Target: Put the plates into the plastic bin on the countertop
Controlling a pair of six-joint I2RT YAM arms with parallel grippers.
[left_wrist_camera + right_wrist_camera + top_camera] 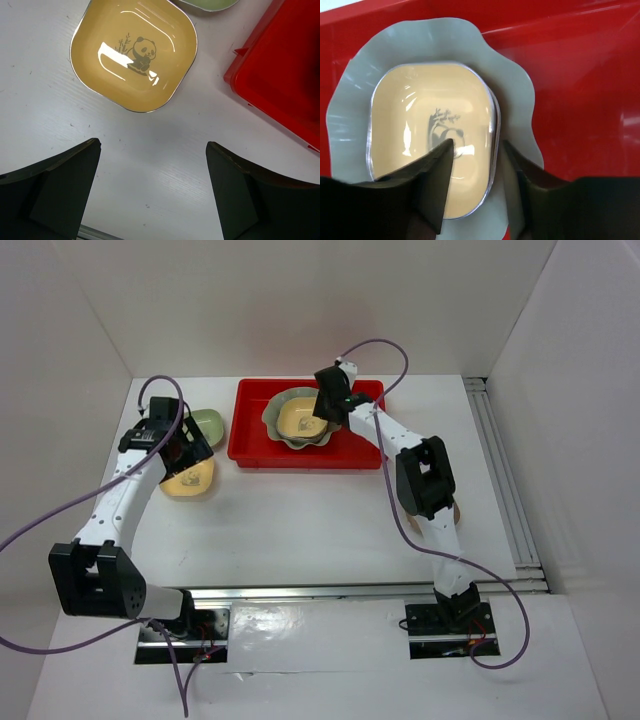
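Red bin [265, 445] at the upper middle of the top view holds the scalloped dish [350, 100], and the tan dish [410, 130] sits nested inside it. Right tool [477, 150] stands over them with its fingers apart, straddling the tan dish's right rim. One finger is inside the bowl and the other outside over the scalloped edge, and no pinch shows. I judge this to be the letting-go. The clean way is to spread wider and rise straight up, so the inner finger does not hook the rim and tip the dish. Left tool [152, 145] hangs wide apart and empty over the desk [160, 165]. The yellow dish [132, 50] lies at the upper left of its view with a green dish [207, 4] just beyond, both outside the bin.
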